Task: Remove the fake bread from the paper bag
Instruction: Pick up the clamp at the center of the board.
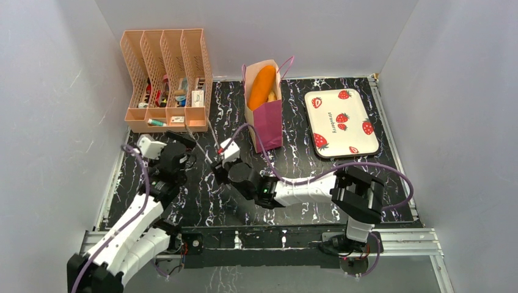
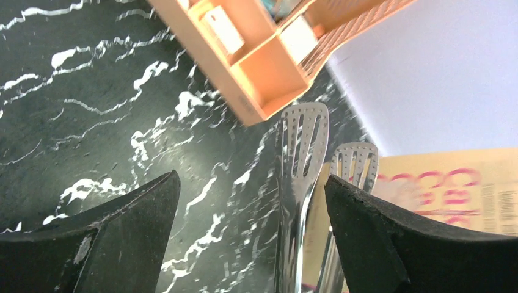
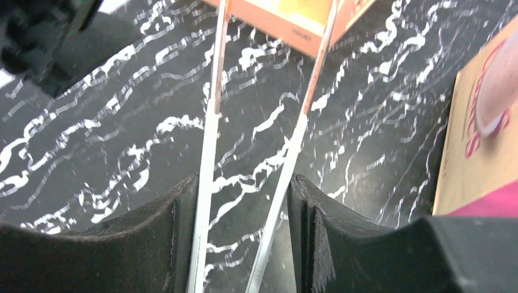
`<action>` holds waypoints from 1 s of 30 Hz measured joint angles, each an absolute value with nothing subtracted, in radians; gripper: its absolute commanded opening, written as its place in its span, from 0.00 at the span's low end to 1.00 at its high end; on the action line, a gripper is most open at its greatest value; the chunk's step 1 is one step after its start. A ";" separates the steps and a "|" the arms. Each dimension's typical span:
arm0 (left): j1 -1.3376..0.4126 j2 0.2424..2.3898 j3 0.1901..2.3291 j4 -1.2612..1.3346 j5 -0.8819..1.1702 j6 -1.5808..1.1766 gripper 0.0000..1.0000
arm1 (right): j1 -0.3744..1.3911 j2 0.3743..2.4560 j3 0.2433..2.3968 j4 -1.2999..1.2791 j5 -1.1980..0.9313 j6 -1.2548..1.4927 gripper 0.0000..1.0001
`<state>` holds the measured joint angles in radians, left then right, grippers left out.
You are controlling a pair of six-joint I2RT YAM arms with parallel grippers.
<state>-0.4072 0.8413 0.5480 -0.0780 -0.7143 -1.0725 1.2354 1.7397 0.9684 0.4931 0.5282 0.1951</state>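
The paper bag (image 1: 269, 125), tan above and maroon below, stands upright at the back centre. The orange fake bread (image 1: 262, 85) sticks out of its open top. Metal tongs (image 1: 200, 135) lie between the two grippers, well left of the bag. My right gripper (image 3: 244, 180) is shut on the two tong arms (image 3: 207, 140), with a finger pressing on each. My left gripper (image 2: 251, 177) is open, and the slotted tong heads (image 2: 299, 152) are beyond its fingertips, nearer the right one. The bag's tan side (image 2: 452, 189) shows at the right of the left wrist view.
A peach file rack (image 1: 165, 79) with small items stands at the back left, just beyond the tong heads. A white strawberry tray (image 1: 340, 122) lies right of the bag. Grey walls close in the black marbled table on three sides.
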 measured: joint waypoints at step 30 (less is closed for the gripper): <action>-0.401 0.743 0.664 -0.078 -0.794 -0.899 0.98 | 1.153 1.912 1.570 0.502 0.636 -0.265 0.44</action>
<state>-0.4011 0.7433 0.6643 -0.0776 -0.7937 -0.8993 1.1530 1.9121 1.5703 0.5022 0.6361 -0.2653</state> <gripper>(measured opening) 0.981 0.460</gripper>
